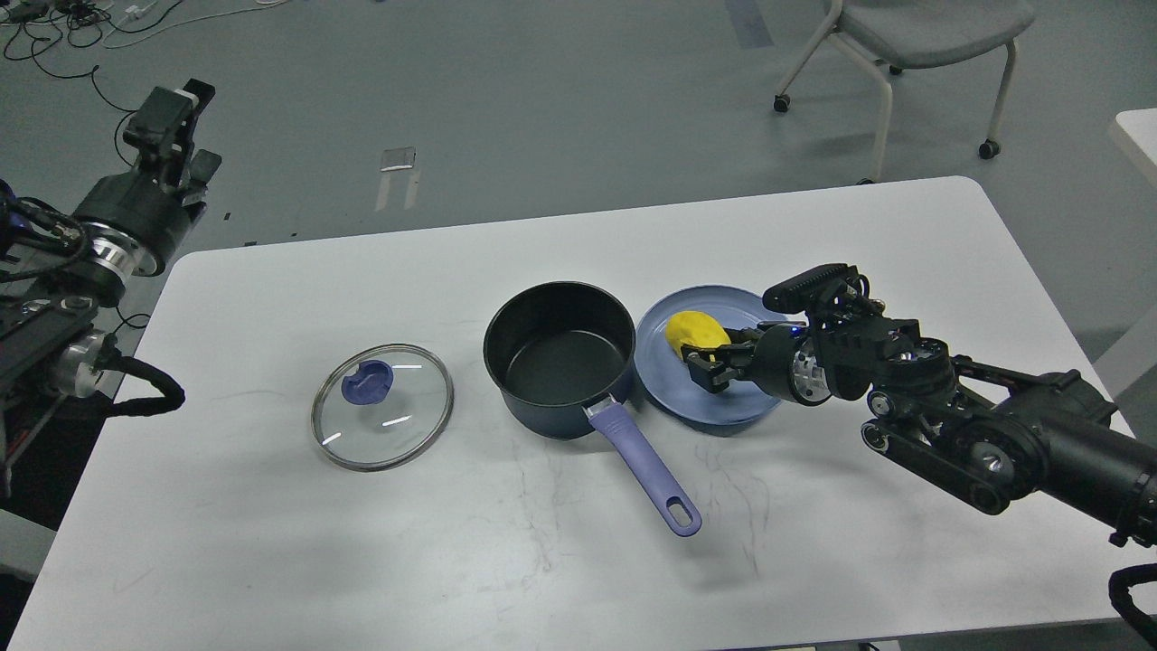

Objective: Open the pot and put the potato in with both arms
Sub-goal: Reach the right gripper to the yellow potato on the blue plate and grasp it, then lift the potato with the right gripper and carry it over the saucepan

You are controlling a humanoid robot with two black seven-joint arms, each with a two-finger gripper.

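The table (813, 235) carries everything, so work low and level across it. The pot (560, 357) stands open at centre, its lid (382, 419) already laid flat well to the left, the handle pointing toward me. Just right of the pot, touching or nearly so, sits the blue plate (673, 398) with the potato (694, 332) on it. My right end effector (710, 364) is at the potato's near side, fingers spread around its lower edge; whether they grip it I cannot tell. Close squarely on the middle before lifting, since the smooth potato looks liable to slip. The left end effector (172, 113) hangs off the table's far left edge, holding nothing; its opening I cannot tell.
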